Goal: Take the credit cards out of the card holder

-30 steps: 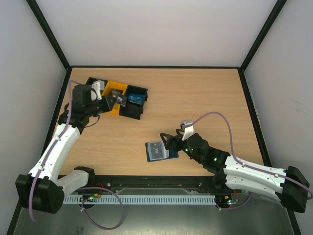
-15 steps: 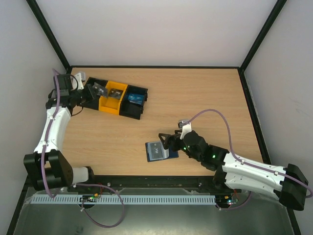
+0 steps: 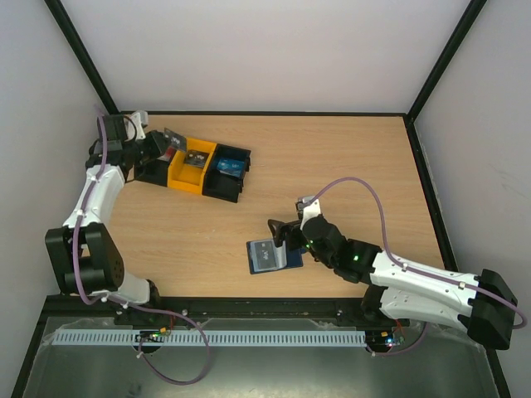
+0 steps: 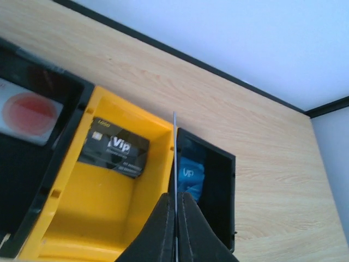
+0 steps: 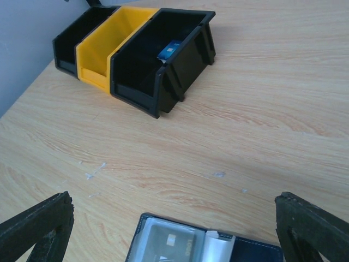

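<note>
The left gripper (image 4: pixel 175 204) is pinching a card (image 4: pixel 175 153) between its closed fingers. The card is showing edge-on, as a thin line standing over the wall between the yellow bin (image 4: pixel 109 218) and the black bin (image 4: pixel 221 185) next to it. A black card (image 4: pixel 113 154) is lying in the yellow bin, a blue card (image 4: pixel 188 174) in the black one, and a red-and-white item (image 4: pixel 27 112) in the far black bin (image 4: pixel 32 164). So the step in hand appears to be dropping off a pulled card, and the next move is probably shifting the card fully over one compartment before letting go, since at present it is straddling the divider. The card holder (image 3: pixel 267 255) is lying open and flat on the table (image 3: pixel 348 166) near the front edge, well apart from the bins. The right gripper (image 3: pixel 280 235) is hanging just beside its far edge with its fingers (image 5: pixel 38 226) spread wide and gripping nothing. Something card-like is showing in the holder's pocket in the right wrist view, though I cannot tell for certain. If so, the right arm is likely waiting to steady the holder for another pull.
</note>
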